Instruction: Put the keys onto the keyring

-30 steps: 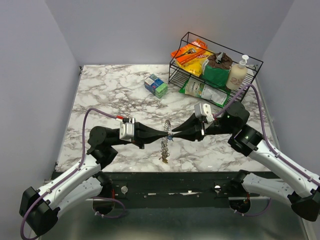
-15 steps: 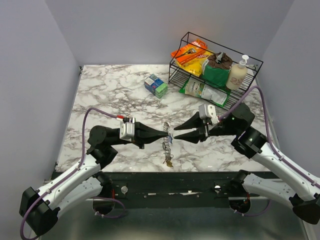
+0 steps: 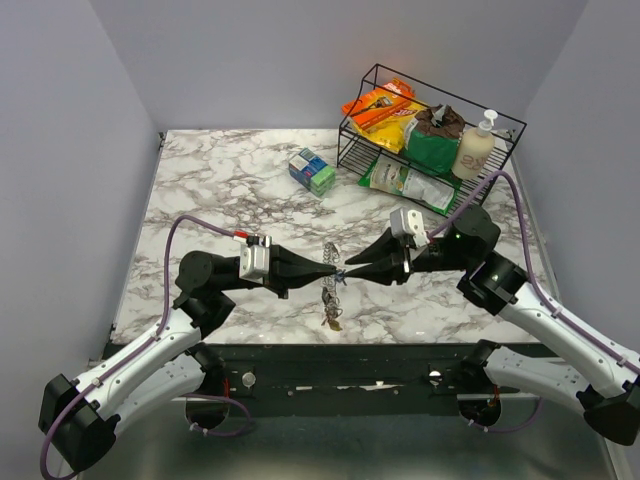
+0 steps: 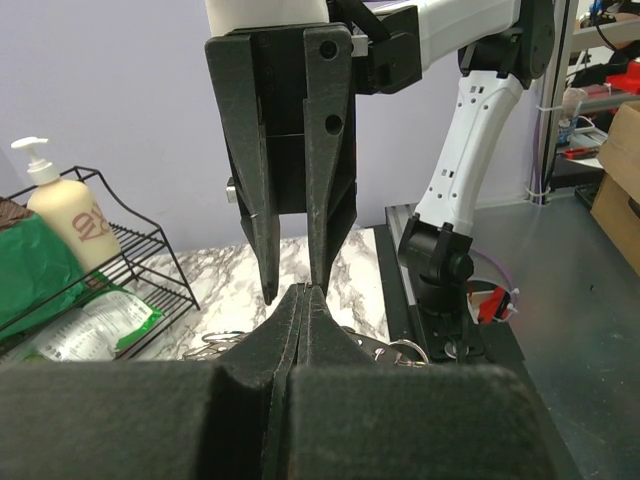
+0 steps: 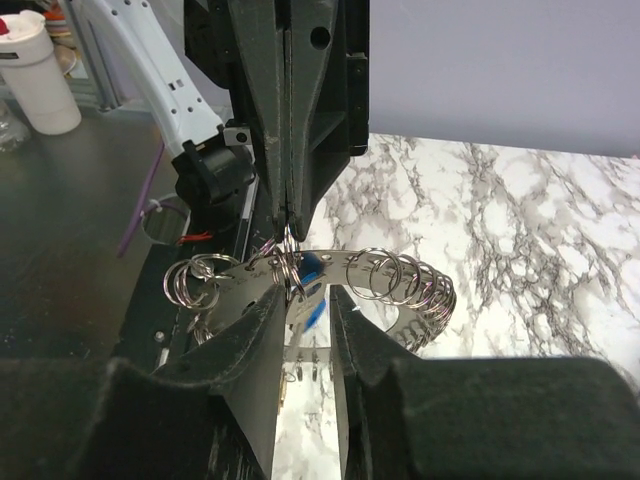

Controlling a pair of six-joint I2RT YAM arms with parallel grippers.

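The keyring (image 3: 331, 255), a silvery metal band strung with several wire rings, hangs in the air over the front of the marble table (image 3: 220, 190). My left gripper (image 3: 333, 270) is shut, pinching one small ring of it; its tips show in the right wrist view (image 5: 288, 215). My right gripper (image 3: 347, 272) faces it tip to tip. Its jaws (image 5: 308, 300) stand slightly apart, with the blue key (image 5: 314, 312) between them. The keyring band (image 5: 400, 275) runs from back to front. Other keys (image 3: 328, 320) dangle below; their colours are unclear.
A black wire rack (image 3: 505, 122) at the back right holds snack bags and a soap bottle (image 3: 475, 145). A green-and-white bag (image 3: 410, 185) lies under it. A blue-green box (image 3: 312, 170) sits behind the keyring. The table's front edge (image 3: 330, 343) is just below the hanging keys.
The right gripper opened wide and drew back from the keyring, then came forward again with its jaws narrowed around the blue key. The left gripper has held the keyring still.
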